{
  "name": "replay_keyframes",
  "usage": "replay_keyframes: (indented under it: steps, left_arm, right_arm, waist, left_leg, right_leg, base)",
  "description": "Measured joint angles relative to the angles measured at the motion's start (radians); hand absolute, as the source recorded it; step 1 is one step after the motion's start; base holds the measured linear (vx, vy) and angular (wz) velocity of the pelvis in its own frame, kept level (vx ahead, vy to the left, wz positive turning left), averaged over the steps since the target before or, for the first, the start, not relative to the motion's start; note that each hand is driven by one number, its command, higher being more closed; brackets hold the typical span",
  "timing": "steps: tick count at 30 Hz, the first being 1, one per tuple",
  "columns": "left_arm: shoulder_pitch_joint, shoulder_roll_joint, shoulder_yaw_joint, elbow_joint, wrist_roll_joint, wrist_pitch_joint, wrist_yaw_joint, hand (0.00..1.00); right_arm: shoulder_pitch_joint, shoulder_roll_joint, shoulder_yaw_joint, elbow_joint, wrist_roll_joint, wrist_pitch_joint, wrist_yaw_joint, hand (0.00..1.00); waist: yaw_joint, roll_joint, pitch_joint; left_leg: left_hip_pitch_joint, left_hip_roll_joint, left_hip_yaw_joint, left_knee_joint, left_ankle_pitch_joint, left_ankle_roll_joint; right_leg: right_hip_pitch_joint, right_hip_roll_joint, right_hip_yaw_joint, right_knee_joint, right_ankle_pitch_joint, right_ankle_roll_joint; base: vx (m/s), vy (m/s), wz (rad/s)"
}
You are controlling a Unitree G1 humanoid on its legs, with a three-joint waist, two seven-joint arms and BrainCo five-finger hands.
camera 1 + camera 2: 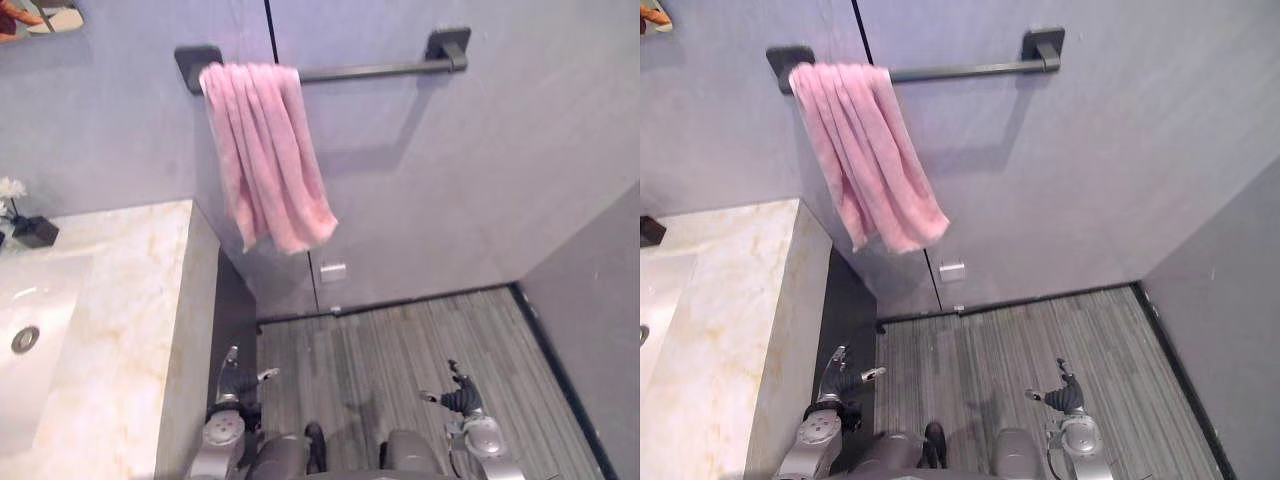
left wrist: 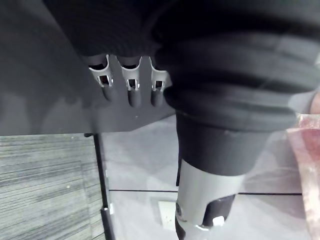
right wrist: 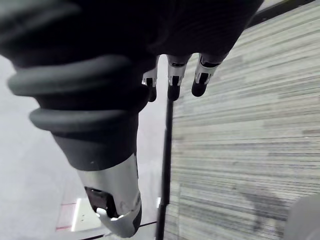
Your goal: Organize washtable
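A pink towel [image 1: 265, 155] hangs bunched at the left end of a dark towel bar [image 1: 370, 70] on the grey wall. To its left stands the marble washtable [image 1: 130, 300] with a white sink [image 1: 40, 300] set in it. My left hand [image 1: 235, 385] hangs low beside the washtable's side, open and holding nothing; its fingers [image 2: 131, 87] are relaxed. My right hand [image 1: 458, 395] hangs low over the floor, also open and holding nothing, with straight fingers [image 3: 172, 80]. An edge of the pink towel [image 2: 305, 170] shows past the left hand.
A small black vase with a white flower [image 1: 30, 228] stands at the washtable's back edge by the sink. A white wall socket [image 1: 333, 271] sits below the towel. Striped grey floor [image 1: 420, 340] runs to a grey wall on the right.
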Motion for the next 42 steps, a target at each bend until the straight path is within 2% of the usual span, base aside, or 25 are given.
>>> replay_keyframes:
  steps: [1,2,3,4,5,7,8,9,10,11,13,14,15,16,17,18,21,26,30,34,41,42]
  left_arm:
    - [-0.004,0.0,0.005,0.0,0.0,0.0,0.0,0.0]
    - [-0.007,0.004,0.005,0.002,0.0,-0.001,0.0,0.0]
    - [-0.006,0.008,0.005,0.002,0.0,-0.001,0.0,0.0]
    - [-0.01,-0.003,0.003,0.024,0.0,0.0,-0.002,0.0]
    - [-0.008,-0.017,0.002,0.03,0.001,0.0,-0.003,0.0]
    - [0.0,-0.028,0.003,0.029,0.001,0.0,-0.003,0.0]
    - [-0.002,-0.04,0.003,0.028,0.001,0.0,-0.005,0.0]
    - [-0.003,-0.046,0.003,0.024,0.001,0.0,-0.005,0.0]
    - [0.002,-0.054,0.002,0.009,0.0,0.0,-0.006,0.0]
    - [0.005,-0.057,0.002,-0.001,0.0,0.0,-0.006,0.0]
    - [0.004,-0.059,0.002,-0.02,-0.001,0.0,-0.006,0.0]
    - [0.003,-0.058,0.004,-0.051,-0.001,-0.001,-0.005,0.0]
    - [0.001,-0.058,0.004,-0.073,0.0,-0.003,-0.004,0.0]
    - [0.001,-0.057,0.004,-0.085,0.0,-0.003,-0.004,0.0]
    - [0.0,-0.047,0.006,-0.106,0.0,-0.005,-0.002,0.0]
    - [0.001,-0.033,0.006,-0.13,0.001,-0.005,-0.002,0.0]
    - [0.017,-0.009,0.006,-0.171,0.003,-0.004,-0.002,0.0]
    - [0.035,-0.007,0.006,-0.331,0.082,-0.01,0.001,0.0]
    - [0.026,0.002,0.006,-0.397,0.118,-0.014,0.018,0.0]
    - [-0.018,0.025,-0.002,-0.401,0.121,-0.014,0.025,0.0]
    - [-0.154,0.082,-0.048,-0.378,0.197,-0.013,0.076,0.0]
    - [-0.154,0.089,-0.052,-0.356,0.199,-0.012,0.081,1.0]
  right_arm:
    - [-0.006,0.0,0.0,0.002,0.0,-0.003,0.0,0.0]
    - [-0.003,-0.001,0.0,0.002,0.001,-0.007,0.0,0.0]
    - [0.001,0.0,-0.001,0.002,0.001,-0.007,0.0,0.0]
    - [0.013,-0.006,-0.008,0.015,0.001,-0.007,-0.001,0.0]
    - [0.016,-0.008,-0.021,0.035,0.002,-0.006,-0.001,0.0]
    - [0.019,-0.005,-0.022,0.035,0.002,-0.006,-0.001,0.0]
    - [0.031,-0.001,-0.022,0.026,0.003,-0.006,-0.001,0.0]
    - [0.039,0.001,-0.022,0.021,0.003,-0.007,-0.001,0.0]
    - [0.043,0.003,-0.022,0.022,0.008,-0.008,-0.002,0.0]
    - [0.048,0.003,-0.029,0.022,0.013,-0.008,-0.002,0.0]
    - [0.044,0.004,-0.04,0.022,0.016,-0.008,-0.002,0.0]
    - [0.036,-0.001,-0.046,0.022,0.017,-0.007,-0.003,0.0]
    - [0.036,-0.011,-0.062,0.022,0.019,-0.008,-0.002,0.0]
    - [0.037,-0.021,-0.069,0.024,0.02,-0.007,-0.002,0.0]
    - [0.042,-0.012,-0.078,0.025,0.02,-0.006,-0.002,0.0]
    - [0.042,-0.004,-0.078,0.025,0.02,-0.006,-0.002,0.0]
    - [0.048,0.003,-0.081,0.025,0.02,-0.006,-0.002,0.0]
    - [0.057,0.003,-0.081,0.026,0.018,-0.008,-0.001,0.0]
    - [0.056,0.002,-0.078,0.026,0.01,-0.008,0.002,0.0]
    - [0.057,0.0,-0.069,0.026,0.003,-0.008,0.019,0.0]
    - [0.047,-0.004,-0.028,0.026,0.0,-0.009,0.024,0.0]
    - [0.045,-0.005,-0.028,0.025,0.0,-0.009,0.025,0.0]
  waist:
    - [-0.001,0.003,0.0]
    - [0.0,-0.001,-0.003]
    - [0.001,-0.008,-0.007]
    - [-0.002,-0.005,-0.011]
    - [0.002,0.013,-0.024]
    - [0.004,0.025,-0.026]
    - [0.001,0.028,-0.026]
    - [0.003,0.028,-0.025]
    - [0.018,0.023,-0.023]
    - [0.024,0.023,-0.022]
    - [0.027,0.024,-0.022]
    - [0.026,0.036,-0.024]
    - [0.025,0.05,-0.027]
    - [0.024,0.059,-0.03]
    - [0.025,0.062,-0.037]
    - [0.025,0.053,-0.038]
    - [0.027,0.04,-0.039]
    - [0.021,0.047,-0.049]
    - [0.004,0.047,-0.055]
    - [-0.001,0.046,-0.076]
    - [-0.017,0.039,-0.083]
    - [-0.024,0.039,-0.083]
  left_leg:
    - [0.014,0.009,-0.003,-0.011,0.0,-0.001]
    - [0.026,0.012,-0.006,-0.015,-0.004,-0.015]
    - [0.032,0.006,-0.01,-0.011,-0.012,-0.03]
    - [0.05,0.001,-0.044,0.006,-0.045,-0.065]
    - [0.056,0.021,-0.056,0.007,-0.043,-0.069]
    - [0.048,0.037,-0.056,0.049,-0.045,-0.08]
    - [-0.001,0.055,-0.053,0.175,-0.041,-0.095]
    - [-0.021,0.063,-0.05,0.235,-0.031,-0.112]
    - [-0.069,0.085,-0.038,0.344,-0.022,-0.142]
    - [-0.07,0.103,-0.026,0.347,-0.032,-0.127]
    - [-0.07,0.118,-0.032,0.27,-0.034,-0.124]
    - [-0.064,0.123,-0.043,0.148,-0.017,-0.136]
    - [-0.06,0.131,-0.056,0.046,0.047,-0.145]
    - [-0.056,0.134,-0.066,0.013,0.076,-0.15]
    - [-0.027,0.122,-0.078,-0.043,0.075,-0.151]
    - [-0.02,0.113,-0.081,-0.076,0.077,-0.148]
    - [-0.001,0.093,-0.08,-0.108,0.088,-0.134]
    - [0.065,0.066,-0.086,-0.229,0.143,-0.121]
    - [0.08,0.065,-0.09,-0.263,0.157,-0.122]
    - [0.095,0.063,-0.085,-0.289,0.162,-0.122]
    - [0.109,0.062,-0.067,-0.299,0.162,-0.122]
    - [0.111,0.063,-0.06,-0.302,0.162,-0.122]
  right_leg:
    - [-0.02,0.019,0.001,-0.108,0.004,0.0]
    - [-0.021,0.038,0.006,-0.275,0.052,-0.002]
    - [-0.015,0.04,0.013,-0.361,0.12,-0.02]
    - [-0.001,0.041,0.018,-0.394,0.254,-0.046]
    - [0.017,0.051,0.012,-0.407,0.252,-0.049]
    - [0.053,0.056,-0.009,-0.44,0.235,-0.062]
    - [0.092,0.057,-0.034,-0.465,0.224,-0.07]
    - [0.111,0.059,-0.038,-0.476,0.223,-0.074]
    - [0.155,0.058,-0.043,-0.503,0.221,-0.082]
    - [0.18,0.059,-0.044,-0.516,0.219,-0.085]
    - [0.197,0.056,-0.046,-0.53,0.219,-0.085]
    - [0.2,0.052,-0.048,-0.536,0.22,-0.084]
    - [0.2,0.055,-0.053,-0.539,0.217,-0.074]
    - [0.201,0.059,-0.054,-0.541,0.213,-0.065]
    - [0.206,0.052,-0.053,-0.557,0.22,-0.047]
    - [0.206,0.047,-0.055,-0.575,0.225,-0.039]
    - [0.224,0.031,-0.057,-0.6,0.236,-0.025]
    - [0.252,0.014,-0.066,-0.631,0.244,-0.011]
    - [0.253,0.017,-0.076,-0.649,0.249,-0.01]
    - [0.264,0.028,-0.069,-0.679,0.264,-0.012]
    - [0.294,0.036,-0.053,-0.743,0.297,-0.014]
    - [0.302,0.038,-0.05,-0.756,0.305,-0.014]
  base:
    - [0.4,-0.044,0.36]
    - [0.32,-0.047,0.35]
    - [0.34,-0.085,0.6]
    - [0.34,-0.092,0.48]
    - [0.33,-0.105,0.38]
    - [0.25,-0.117,0.24]
    - [0.23,-0.154,0.39]
    - [0.29,-0.164,0.32]
    - [0.19,-0.074,0.03]
    - [0.19,-0.054,-0.01]
    - [0.12,0.004,-0.02]
    - [0.12,0.084,0.05]
    - [0.09,0.118,0.11]
    - [0.08,0.16,0.13]
    - [0.06,0.163,0.12]
    - [0.05,0.15,0.08]
    - [0.02,0.099,0.06]
    - [-0.01,0.024,0.05]
    - [-0.01,-0.005,0.04]
    - [0.04,-0.01,-0.09]
    - [0.01,0.005,-0.06]
    - [-0.01,-0.002,-0.15]
